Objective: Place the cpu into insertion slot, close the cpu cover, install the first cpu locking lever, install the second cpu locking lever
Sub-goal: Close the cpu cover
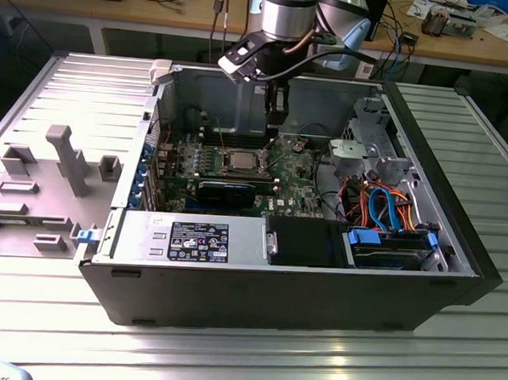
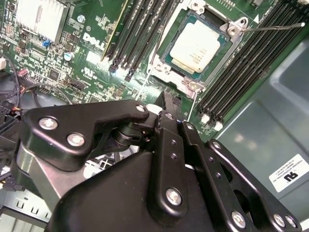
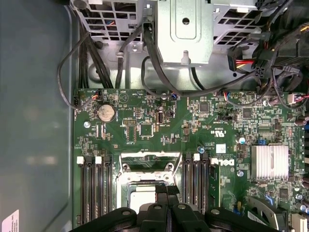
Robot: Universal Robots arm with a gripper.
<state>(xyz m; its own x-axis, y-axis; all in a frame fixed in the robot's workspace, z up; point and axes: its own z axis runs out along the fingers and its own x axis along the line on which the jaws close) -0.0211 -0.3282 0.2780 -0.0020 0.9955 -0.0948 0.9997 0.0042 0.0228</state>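
Pincer (image 2: 170, 99) nearest: fingers drawn together, narrow, nothing between them. It hangs over the circuit board (image 3: 145, 121), just beside the socket (image 3: 145, 166). The second wrist view shows the whole of one chip (image 2: 198, 46) seated in that socket. One silvery cover (image 2: 170, 71) stands open at its edge, and one thin wire lever (image 2: 275, 25) stands off a socket corner. Two memory-slot banks (image 2: 241, 67) flank it. The first wrist view adds one coin battery (image 3: 106, 112) near a board corner. The exterior view shows one open case (image 1: 274, 285).

One cpu (image 2: 195, 46), one heatsink (image 3: 269, 162)
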